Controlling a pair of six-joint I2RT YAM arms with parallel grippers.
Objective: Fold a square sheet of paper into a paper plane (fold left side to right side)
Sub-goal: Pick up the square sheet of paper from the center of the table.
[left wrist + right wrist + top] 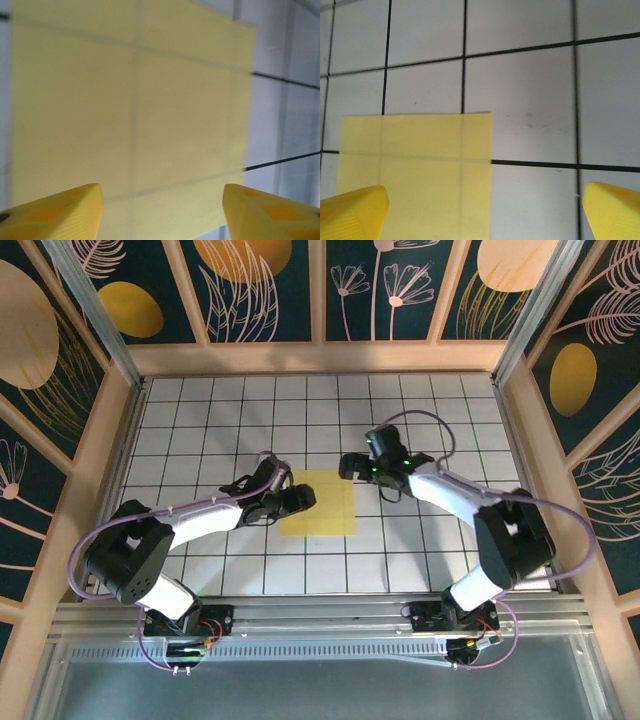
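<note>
The square sheet of paper (322,505) — left edge apparently under left hand (298,500).

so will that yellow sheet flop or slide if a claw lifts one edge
Probably floppy: the grid of the table shows through the yellow sheet, so it looks thin and may sag from a lifted edge. It lies flat there, so a push may slide it rather than buckle it.

A lab test booth — gridded white table (330,565), aluminium mounting rail (320,612), floral-printed wall panels (260,300)
</note>
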